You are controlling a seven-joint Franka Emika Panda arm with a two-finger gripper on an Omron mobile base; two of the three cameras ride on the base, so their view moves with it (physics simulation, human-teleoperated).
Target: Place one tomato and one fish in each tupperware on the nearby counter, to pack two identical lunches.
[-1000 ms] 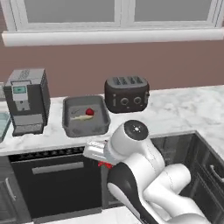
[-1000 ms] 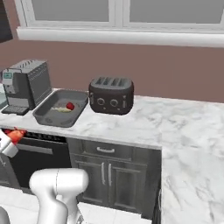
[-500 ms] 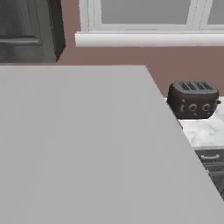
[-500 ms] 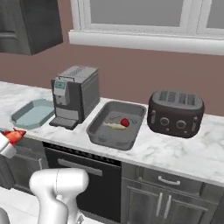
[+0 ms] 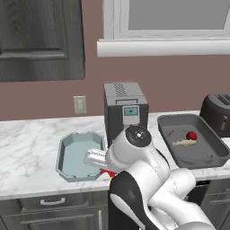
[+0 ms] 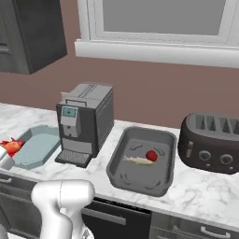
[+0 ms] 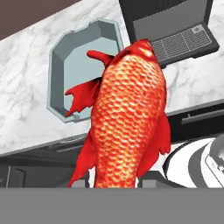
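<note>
One folded arm holds the gripper (image 6: 5, 154) low before the counter (image 5: 27, 148), beside the blue-teal tupperware (image 5: 78, 155). Its fingers are closed on the orange-red fish (image 7: 127, 118), whose long axis runs away from the hand, toward that tray. Since a second ago the base has driven left, so both views have shifted.

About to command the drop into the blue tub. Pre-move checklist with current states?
1. Orange fish held in the hand: ok, hand shut on it.
2. Blue tupperware free to receive the fish: ok, nothing in it.
3. Fish over the tupperware: not ok, it hangs at the tub's front edge, over the counter rim.
4. Coffee machine out of the way: cannot tell, it stands close beside the tub.
5. Grey tupperware packed: ok, holds a tomato and pale fish.
</note>
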